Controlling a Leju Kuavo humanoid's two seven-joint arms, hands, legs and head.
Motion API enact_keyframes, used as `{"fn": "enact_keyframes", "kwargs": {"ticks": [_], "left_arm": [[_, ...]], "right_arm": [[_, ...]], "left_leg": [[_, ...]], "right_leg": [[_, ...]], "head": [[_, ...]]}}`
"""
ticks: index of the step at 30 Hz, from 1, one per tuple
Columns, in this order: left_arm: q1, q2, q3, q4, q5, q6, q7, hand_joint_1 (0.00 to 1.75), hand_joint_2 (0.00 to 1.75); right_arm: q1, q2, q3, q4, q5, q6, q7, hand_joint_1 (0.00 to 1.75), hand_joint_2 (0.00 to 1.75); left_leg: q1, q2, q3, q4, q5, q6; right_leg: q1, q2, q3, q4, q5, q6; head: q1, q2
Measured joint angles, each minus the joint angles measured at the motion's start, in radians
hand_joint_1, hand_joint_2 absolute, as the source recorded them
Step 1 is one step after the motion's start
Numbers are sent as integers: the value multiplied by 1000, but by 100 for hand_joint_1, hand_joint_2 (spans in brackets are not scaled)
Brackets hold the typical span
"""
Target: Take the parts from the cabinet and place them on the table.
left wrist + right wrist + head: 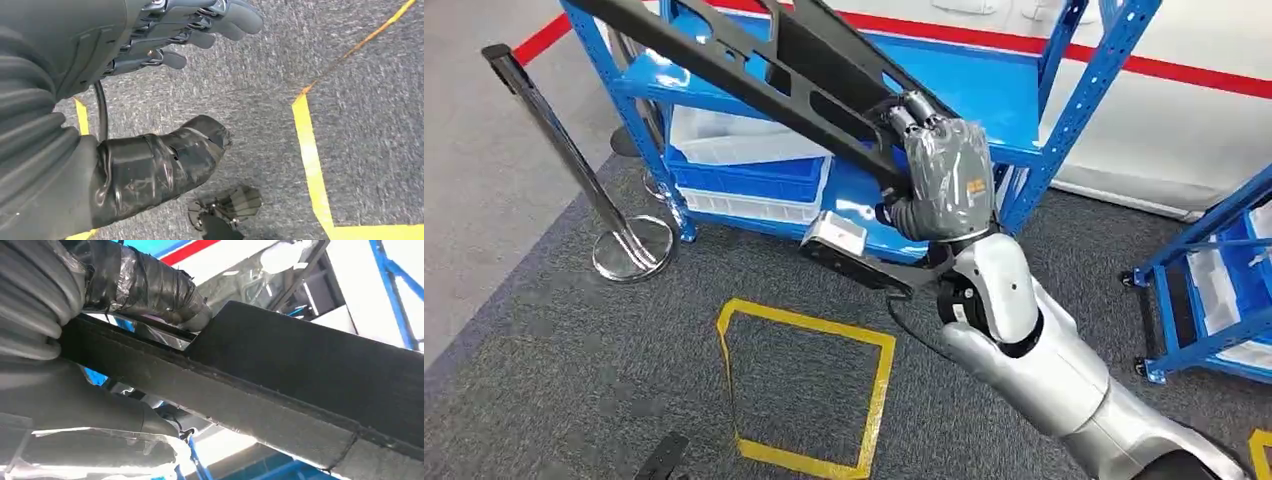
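Observation:
A long black plastic part point(754, 70) slants from the upper left of the head view down toward the centre, in front of the blue cabinet point(984, 90). My right hand point(939, 180), wrapped in clear film, grips its lower end, thumb and fingers around the bar. Close up in the right wrist view, the black part point(300, 385) runs across the picture with my taped thumb point(145, 285) lying over its edge. My left hand point(165, 35) hangs over grey carpet with its fingers apart and nothing in it.
The blue cabinet holds a white bin point(734, 135) and a blue bin point(744, 180) on a lower shelf. A chrome stanchion point(629, 245) stands on the left. A second blue rack point(1214, 280) is on the right. A yellow tape square point(809, 390) marks the carpet.

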Motion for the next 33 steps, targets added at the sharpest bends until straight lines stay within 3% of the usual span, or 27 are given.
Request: {"fn": "enact_keyframes", "kwargs": {"ticks": [2, 3, 4, 5, 7, 8, 11, 13, 14, 16, 17, 18, 19, 20, 22, 23, 24, 27, 28, 29, 31, 32, 33], "left_arm": [[3, 0, 0, 0, 4, 0, -3, 0, 175], [5, 0, 1, 0, 7, 0, -6, 0, 175], [6, 0, 1, 0, 7, 2, -10, 0, 175], [7, 0, 2, 0, 8, 3, -16, 0, 175], [7, 0, 2, 0, 13, 6, -26, 0, 175], [7, -2, 3, 0, 16, 7, -28, 0, 175], [10, -2, 3, 0, 15, 9, -30, 0, 175], [14, -1, 4, 0, 15, 11, -30, 0, 175], [14, -3, 4, 0, 15, 11, -31, 0, 175], [12, -3, 4, 0, 15, 12, -31, 0, 175], [14, -3, 4, 0, 15, 14, -31, 0, 175], [17, -3, 4, 0, 15, 15, -29, 0, 175], [20, -3, 5, 0, 15, 16, -29, 0, 175], [20, -1, 5, 0, 15, 17, -29, 0, 175], [18, 1, 5, 0, 15, 18, -29, 0, 175], [16, 1, 5, 0, 15, 18, -29, 0, 175], [13, 2, 5, 0, 15, 18, -29, 0, 175], [15, 2, 5, 0, 15, 18, -26, 0, 175], [16, 1, 5, 0, 15, 18, -26, 0, 175], [15, 1, 5, 0, 15, 18, -25, 0, 175], [13, 1, 5, 0, 15, 18, -25, 0, 175], [13, 0, 5, 0, 16, 18, -24, 0, 175], [14, 0, 5, 0, 16, 18, -22, 0, 175]], "right_arm": [[4, -3, -2, 0, -15, 7, 0, 175, 175], [6, -5, -2, 0, -18, 13, 5, 175, 175], [7, -7, -2, 0, -13, 15, 8, 175, 175], [7, -8, -2, 0, 5, 18, 18, 175, 175], [5, -11, -2, 0, 32, 19, 26, 175, 175], [5, -12, -2, 0, 37, 21, 27, 175, 175], [8, -17, -2, 0, 69, 28, 26, 175, 175], [7, -21, -2, 0, 78, 28, 27, 175, 175], [6, -21, -2, 0, 80, 28, 27, 175, 175], [7, -21, -2, 0, 81, 28, 27, 175, 175], [11, -21, -2, 0, 81, 28, 27, 175, 175], [15, -22, -2, 0, 81, 28, 27, 175, 175], [18, -22, -2, 0, 81, 28, 27, 175, 175], [19, -23, -2, 0, 82, 28, 27, 175, 175], [19, -23, -3, -3, 84, 29, 25, 175, 175], [20, -23, -4, -6, 84, 29, 24, 175, 175], [19, -24, -5, -10, 87, 30, 24, 175, 175], [18, -25, -7, -14, 103, 35, 18, 175, 175], [19, -26, -9, -17, 103, 35, 18, 175, 175], [18, -28, -10, -19, 104, 35, 17, 175, 175], [16, -30, -13, -23, 106, 38, 17, 175, 175], [18, -31, -13, -24, 106, 43, 17, 175, 175], [19, -32, -13, -24, 109, 47, 16, 175, 175]], "left_leg": [[-3, 0, -6, 1, 3, 4], [-4, 0, -7, 2, 4, 5], [-5, -2, -8, 3, 4, 5], [-6, -5, -7, 6, 3, 4], [-7, -10, -8, 11, 1, 1], [-14, -11, -15, 16, 1, -3], [-7, -15, -28, 14, 12, -19], [-8, -16, -35, 23, -1, -27], [-9, -14, -48, 53, -25, -35], [-1, -14, -116, 204, -98, -48], [0, -14, -148, 274, -122, -53], [3, -14, -167, 316, -126, -57], [5, -13, -160, 305, -107, -59], [7, -12, -133, 250, -71, -61], [9, 9, -39, 72, 14, -62], [0, 27, -20, 35, -3, -62], [-4, 21, -18, 19, -2, -46], [-5, 8, -28, 25, 3, -24], [1, 4, -25, 15, 11, -12], [-1, 0, -26, 13, 14, -6], [-2, -10, -31, 14, 17, 4], [-4, -16, -33, 14, 18, 5], [-5, -21, -35, 15, 18, 6]], "right_leg": [[-1, 0, -66, 148, -56, 2], [-1, 0, -76, 173, -50, 1], [-1, 0, -65, 151, -28, -1], [0, 0, -31, 87, 14, -5], [5, 8, 54, -89, 99, -21], [8, 17, 73, -114, 89, -25], [12, 13, 67, -133, 85, -26], [-3, 5, 73, -153, 98, -33], [-5, 5, 74, -158, 101, -38], [-4, -1, 71, -157, 102, -42], [-4, -4, 71, -157, 103, -41], [-5, -6, 70, -156, 103, -41], [-5, -10, 70, -156, 103, -41], [-6, -13, 70, -153, 102, -40], [-9, -19, 70, -143, 96, -32], [-3, -20, 67, -140, 94, -25], [0, -22, 62, -133, 93, -20], [2, -39, 63, -140, 99, -6], [-1, -36, 57, -134, 89, 1], [-4, -22, 47, -107, 65, 4], [-3, -7, -15, 40, -18, 7], [-3, -5, -49, 116, -47, 7], [-3, -5, -72, 166, -59, 7]], "head": [[0, 0], [0, 0], [0, 0], [0, 0], [1, 0], [-2, 0], [2, 0], [2, 0], [-3, 0], [-5, 0], [-6, 0], [-5, 0], [-6, 0], [-6, 0], [-6, 0], [-6, 0], [-8, 0], [-6, 0], [-8, 0], [-6, 0], [-6, 0], [-7, 0], [-6, 0]]}}
